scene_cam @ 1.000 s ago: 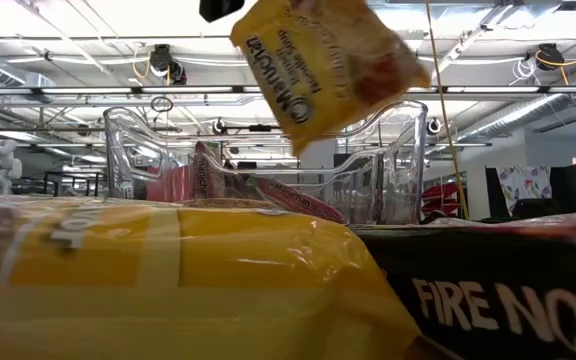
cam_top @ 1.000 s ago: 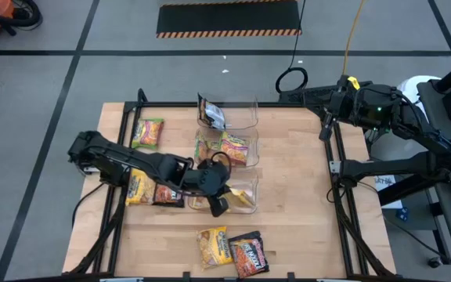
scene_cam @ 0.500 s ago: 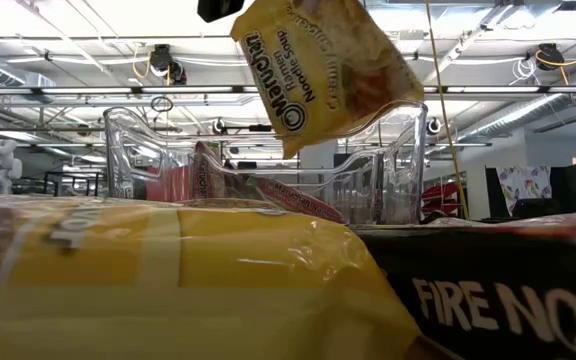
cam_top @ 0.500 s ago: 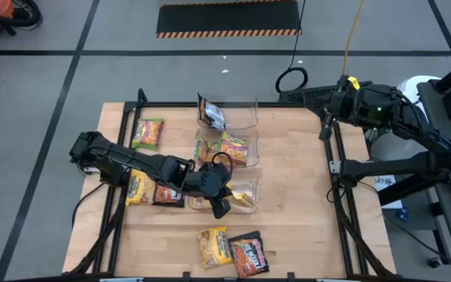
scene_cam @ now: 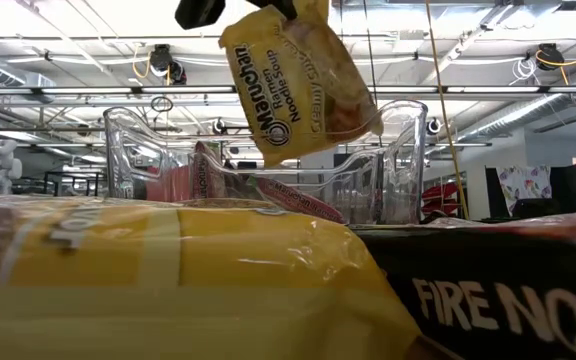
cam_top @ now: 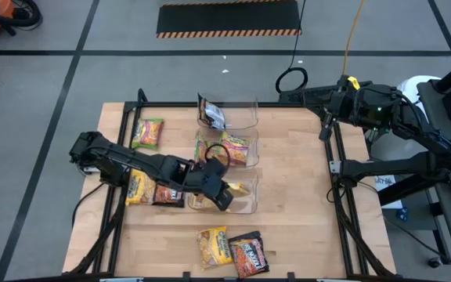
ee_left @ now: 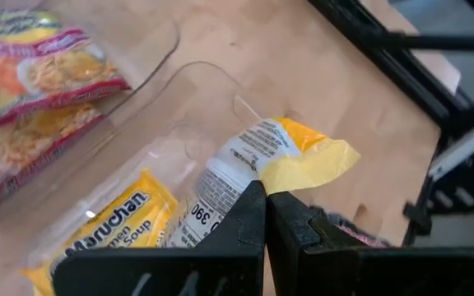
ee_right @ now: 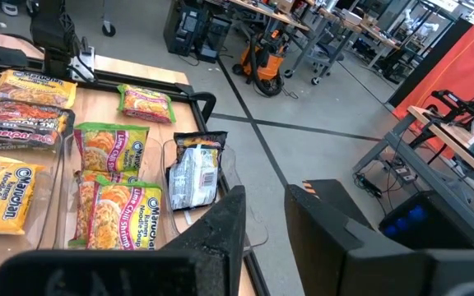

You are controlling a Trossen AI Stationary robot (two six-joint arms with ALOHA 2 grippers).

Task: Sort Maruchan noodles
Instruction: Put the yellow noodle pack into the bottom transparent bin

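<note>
My left gripper (cam_top: 222, 198) reaches in from the table's left and is shut on a yellow Maruchan noodle packet (ee_left: 270, 152). It hangs over the near clear bin (cam_top: 245, 205), the nearest of three bins in a row. Another yellow packet (ee_left: 109, 226) lies in that bin. The middle bin (cam_top: 250, 149) holds green-yellow packets (cam_top: 233, 147), and the far bin (cam_top: 241, 116) holds a white-silver packet (cam_top: 212, 114). My right gripper (ee_right: 266, 222) waits open, raised beyond the table's far right corner. My left gripper pinches the yellow packet between its two fingers at one end (ee_left: 253, 179), close to the crimped yellow seal. The fingers slant down from the table's left. The packet hangs tilted below the gripper (scene_cam: 298, 85), clear of the bin and of the packet inside.
Loose packets lie on the table: a green one (cam_top: 148, 133) at the far left, a yellow (cam_top: 137, 186) and a dark one (cam_top: 167, 194) under my left arm, and a yellow (cam_top: 214, 245) and a dark red one (cam_top: 247, 252) by the near edge.
My left gripper has rolled its wrist while staying in place over the near bin. The hanging yellow packet has turned with it, staying clear of the bin.
</note>
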